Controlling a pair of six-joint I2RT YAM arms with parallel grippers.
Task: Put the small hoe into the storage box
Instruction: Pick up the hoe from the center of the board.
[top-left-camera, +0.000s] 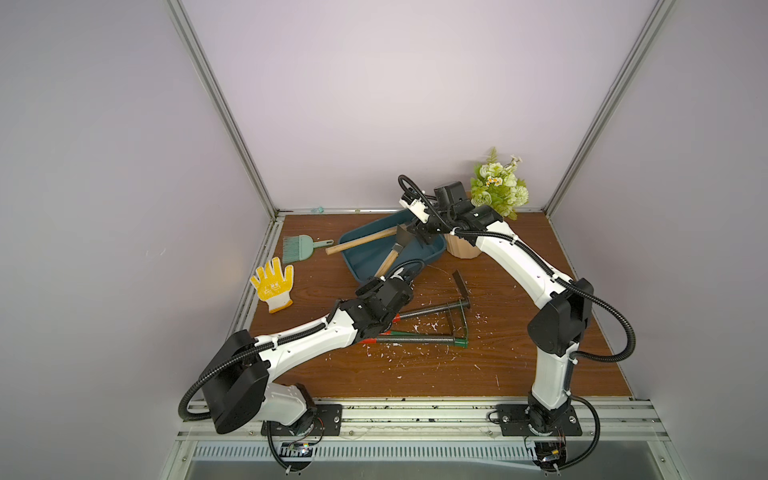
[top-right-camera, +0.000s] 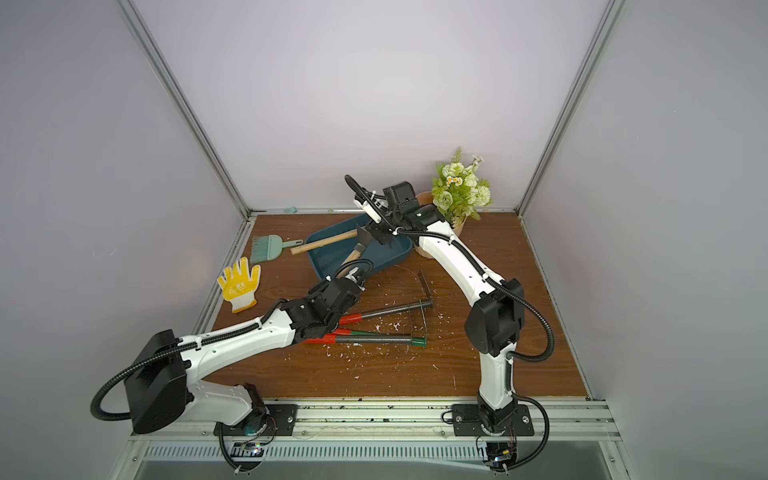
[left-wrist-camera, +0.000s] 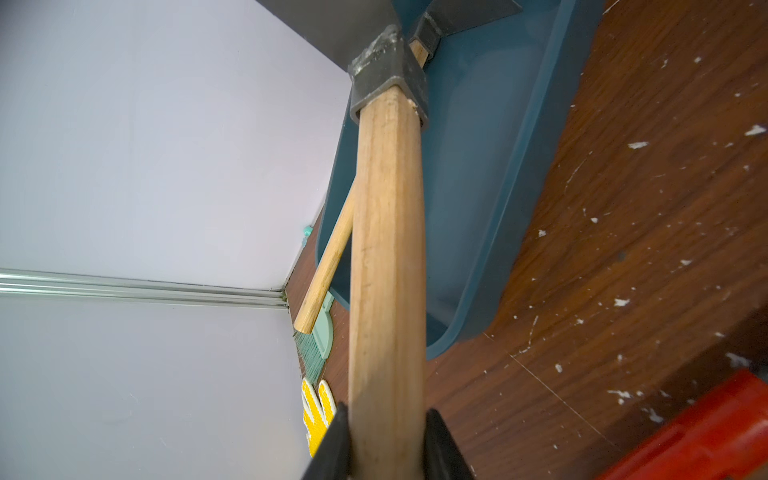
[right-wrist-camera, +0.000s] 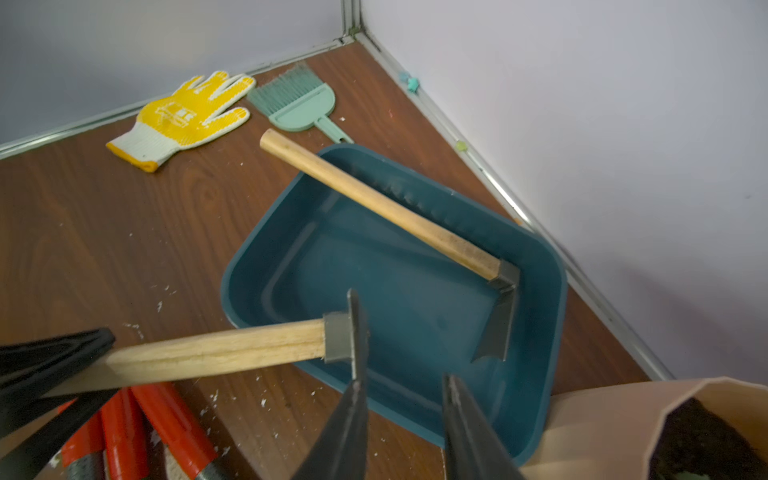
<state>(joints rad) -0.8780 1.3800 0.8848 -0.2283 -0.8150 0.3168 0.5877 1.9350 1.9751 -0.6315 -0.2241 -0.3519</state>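
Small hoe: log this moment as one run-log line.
left claw: shut on small hoe handle | hoe head: over storage box | right claw: open, empty, beside head | second hoe: lying in box

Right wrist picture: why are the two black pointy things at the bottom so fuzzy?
In the right wrist view the right gripper's fingers sit right by the lens, so they blur; the storage box farther off looks sharper; in the left wrist view the small hoe looks crisp.
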